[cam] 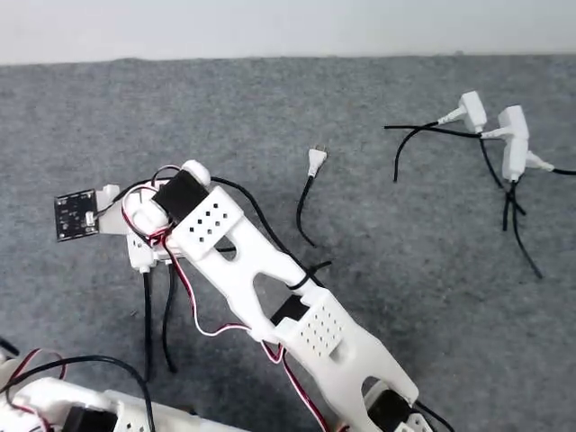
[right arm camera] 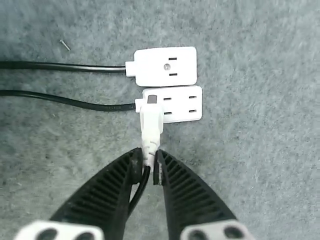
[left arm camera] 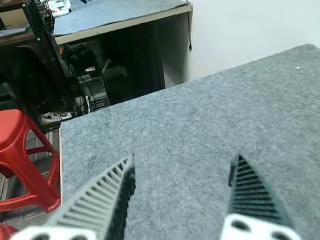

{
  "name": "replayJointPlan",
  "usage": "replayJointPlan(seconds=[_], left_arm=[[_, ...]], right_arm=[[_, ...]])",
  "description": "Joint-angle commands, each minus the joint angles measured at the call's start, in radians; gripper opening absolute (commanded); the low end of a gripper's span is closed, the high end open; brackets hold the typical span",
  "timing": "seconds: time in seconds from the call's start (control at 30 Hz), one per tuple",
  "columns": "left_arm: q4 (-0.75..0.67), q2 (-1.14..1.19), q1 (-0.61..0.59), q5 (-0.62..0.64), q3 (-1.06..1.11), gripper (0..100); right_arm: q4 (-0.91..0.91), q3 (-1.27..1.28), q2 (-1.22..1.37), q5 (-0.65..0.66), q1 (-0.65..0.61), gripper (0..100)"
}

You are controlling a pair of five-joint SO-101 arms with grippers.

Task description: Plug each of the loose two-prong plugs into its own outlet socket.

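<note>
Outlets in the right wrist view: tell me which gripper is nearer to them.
Right. The right gripper holds a plug whose tip meets one outlet; the left gripper hangs open over bare mat.

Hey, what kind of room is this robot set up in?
Probably a lab or workshop: a grey felt-covered table, a cluttered desk with cables and electronics under it, and a red stool alongside.

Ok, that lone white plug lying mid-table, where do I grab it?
Probably the white body of the plug, pinched across its two long sides, coming from the cord end. Its prongs point toward the far edge of the table and its black cord trails back toward the near one, so the prongs stay free.
</note>
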Motion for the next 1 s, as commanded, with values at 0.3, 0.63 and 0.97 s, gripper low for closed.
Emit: replayJointPlan(seconds=[0.3,0.63,0.97], left_arm=[[-0.008,-0.02,0.715,-0.081,-0.048,29],[-0.011,-0.02,0.979,-0.087,-0.047,29],[-0.003,-0.02,0.979,-0.084,-0.042,29]], right_arm=[[0.044,0.176,-0.495,-0.221,-0.028,0.8],[0.036,0.563,-0.842,-0.318,-0.147,0.8],[0.031,0.571,-0.837,-0.341,-0.173,0.8]])
